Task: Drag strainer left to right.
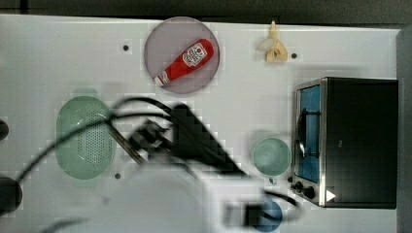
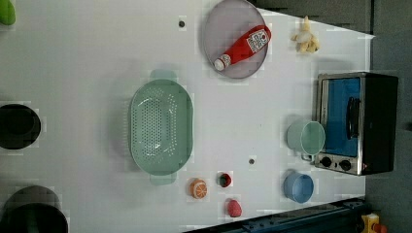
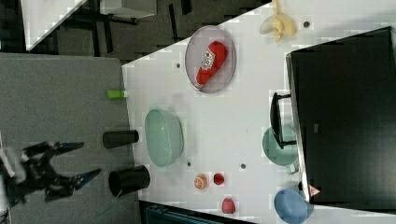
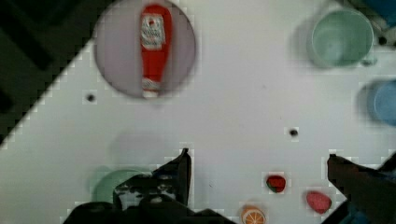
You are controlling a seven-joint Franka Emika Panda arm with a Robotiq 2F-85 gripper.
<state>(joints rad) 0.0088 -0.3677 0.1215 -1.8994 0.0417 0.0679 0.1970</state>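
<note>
1. One strainer (image 2: pixel 161 127) lies empty on the worktop (image 2: pixel 87 58), toward the left view's left, well apart from the toaster oven (image 2: pixel 357 121).
2. The hand (image 3: pixel 70 165) hangs wide open, holding nothing; the drag looks not yet begun.
3. Next, I judge, it must hook the rim.
4. The plate (image 2: pixel 236 39) carries a ketchup bottle (image 2: pixel 243 46); the green cup (image 2: pixel 306 138) and blue cup (image 2: pixel 298 187) look empty.

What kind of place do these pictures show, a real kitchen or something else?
Probably a lab tabletop set up as a play kitchen: a white table holding a ketchup bottle on a plate, a small toaster oven and a green strainer.
</note>
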